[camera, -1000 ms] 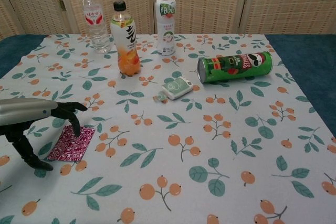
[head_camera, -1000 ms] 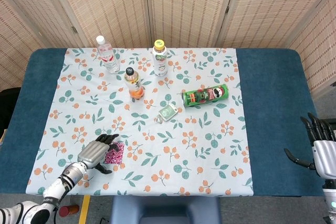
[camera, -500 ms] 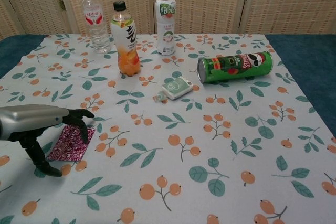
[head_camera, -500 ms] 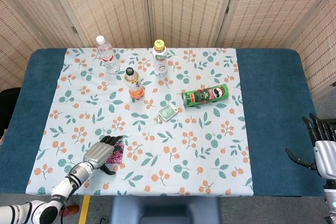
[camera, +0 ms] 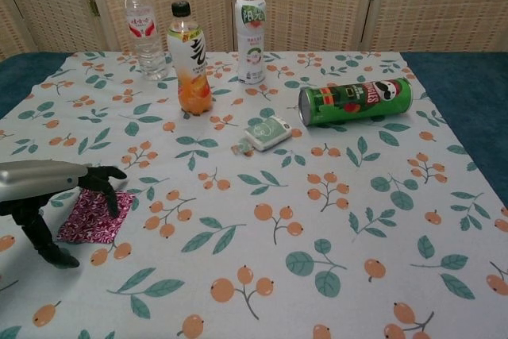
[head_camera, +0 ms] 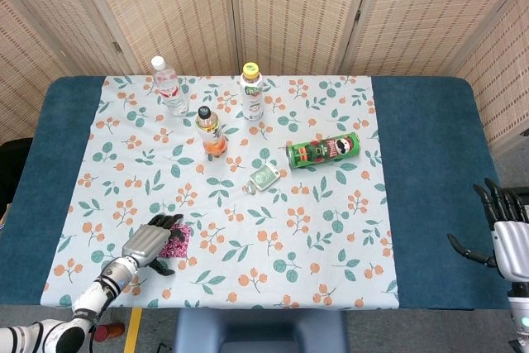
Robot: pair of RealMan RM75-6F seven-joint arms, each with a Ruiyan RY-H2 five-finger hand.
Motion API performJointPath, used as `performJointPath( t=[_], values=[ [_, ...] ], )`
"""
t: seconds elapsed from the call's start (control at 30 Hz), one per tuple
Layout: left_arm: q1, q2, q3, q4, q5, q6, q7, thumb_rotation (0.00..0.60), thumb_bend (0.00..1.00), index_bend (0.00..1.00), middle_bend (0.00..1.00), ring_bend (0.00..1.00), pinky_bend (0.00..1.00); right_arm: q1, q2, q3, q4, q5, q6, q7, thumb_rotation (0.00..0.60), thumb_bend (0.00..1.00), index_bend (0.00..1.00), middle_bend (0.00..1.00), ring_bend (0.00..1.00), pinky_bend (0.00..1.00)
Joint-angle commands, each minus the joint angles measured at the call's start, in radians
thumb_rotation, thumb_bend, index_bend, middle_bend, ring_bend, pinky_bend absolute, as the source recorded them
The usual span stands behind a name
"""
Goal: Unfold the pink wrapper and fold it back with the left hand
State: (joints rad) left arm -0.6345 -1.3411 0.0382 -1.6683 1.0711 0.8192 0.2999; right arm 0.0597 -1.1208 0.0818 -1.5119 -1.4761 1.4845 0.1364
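On the tablecloth's (head_camera: 331, 229) near-left edge, your left hand (head_camera: 147, 242) arches over the pink wrapper (camera: 95, 216), fingertips (camera: 111, 202) pressing it, nothing pinched. Drag without a pinch and it'll probably just slide. Right hand (head_camera: 506, 233) hangs spread, empty.

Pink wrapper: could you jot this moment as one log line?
left hand: fingers on pink wrapper | wrapper: flat on tablecloth | right hand: open, off table
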Motion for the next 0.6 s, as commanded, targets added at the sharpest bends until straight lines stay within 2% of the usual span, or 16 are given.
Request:
performJointPath(
  t=[0.03,0.6],
  values=[
    [0.013,0.014,0.007,0.011,0.005,0.003,-0.024,0.581,0.13,0.33,0.00,0.00,0.00,0.000,0.000,0.000,-0.002,0.000,0.001,-0.001,0.320,0.30,0.00,0.00,0.00,0.00],
    [0.070,0.086,0.032,0.044,0.060,0.014,-0.129,0.582,0.13,0.33,0.00,0.00,0.00,-0.006,0.007,-0.001,-0.024,-0.007,0.014,-0.022,0.319,0.30,0.00,0.00,0.00,0.00]
  ],
)
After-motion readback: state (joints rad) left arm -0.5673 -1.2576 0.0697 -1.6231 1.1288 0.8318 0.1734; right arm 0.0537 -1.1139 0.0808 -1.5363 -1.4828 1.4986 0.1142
